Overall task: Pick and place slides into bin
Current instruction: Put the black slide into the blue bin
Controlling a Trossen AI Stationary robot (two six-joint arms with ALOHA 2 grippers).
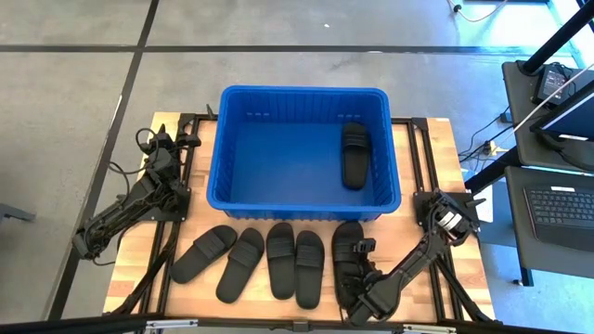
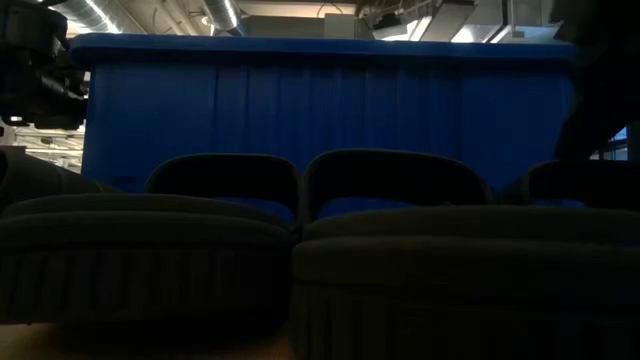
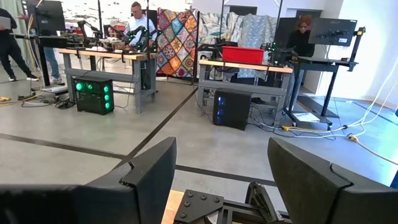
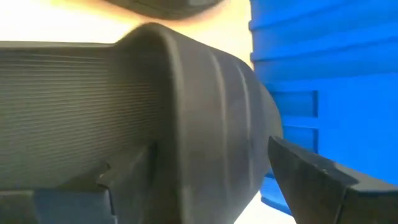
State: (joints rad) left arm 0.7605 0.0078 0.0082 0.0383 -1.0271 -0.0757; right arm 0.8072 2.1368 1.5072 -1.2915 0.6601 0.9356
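Note:
The blue bin (image 1: 232,190) stands at the table's far middle, with one black slide (image 1: 354,155) lying on its floor at the right. Several more slides lie in a row on the table in front of it (image 1: 241,264). My right gripper (image 1: 364,252) is low over the rightmost slide (image 1: 347,243), which rests flat on the table. It is open, with one finger on each side of that slide's strap (image 4: 211,93). My left gripper (image 1: 176,139) waits open and empty at the table's left, beside the bin's left wall. My right gripper's fingers stand astride the rightmost slide's strap (image 4: 242,124). One finger (image 4: 124,171) is over the ridged footbed side and the other (image 4: 311,174) is on the side toward the bin. I cannot tell whether they touch the strap.
The bin's near wall (image 2: 330,110) rises close behind the row of slides (image 2: 150,240). Dark metal frame rails (image 1: 419,148) run along both sides of the bin. Beyond the table stand desks with monitors and a keyboard (image 1: 561,204). People are at benches far off in the room (image 3: 137,18).

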